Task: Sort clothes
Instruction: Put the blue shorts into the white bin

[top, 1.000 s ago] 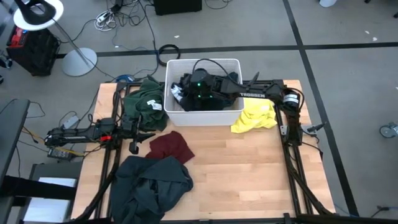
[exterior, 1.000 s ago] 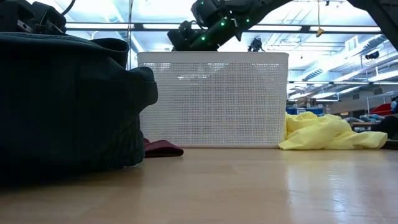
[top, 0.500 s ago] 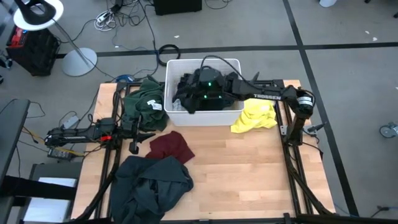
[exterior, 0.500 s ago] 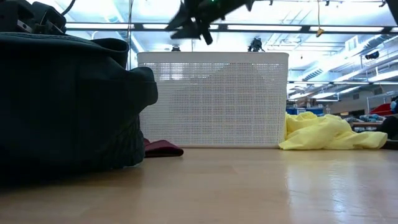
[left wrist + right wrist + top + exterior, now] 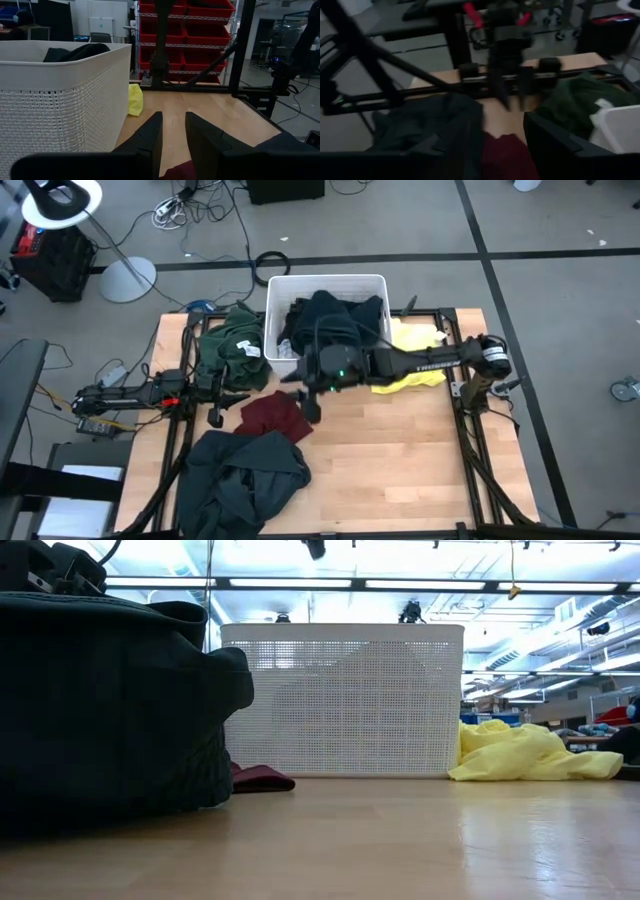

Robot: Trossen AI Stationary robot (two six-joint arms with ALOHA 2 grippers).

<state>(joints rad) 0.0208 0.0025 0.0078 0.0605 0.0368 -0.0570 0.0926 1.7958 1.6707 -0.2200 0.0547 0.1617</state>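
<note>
A dark garment [image 5: 335, 320] lies in the white tub [image 5: 279, 284] behind my right gripper, which is opening with nothing in it. Just below the gripper lies the maroon piece [image 5: 274, 416], with the grey-green jacket [image 5: 240, 475] beyond. The yellow piece [image 5: 415, 360] sits under my right arm. The green top [image 5: 232, 345] lies beside my left gripper [image 5: 219, 413], which waits slightly parted.
</note>
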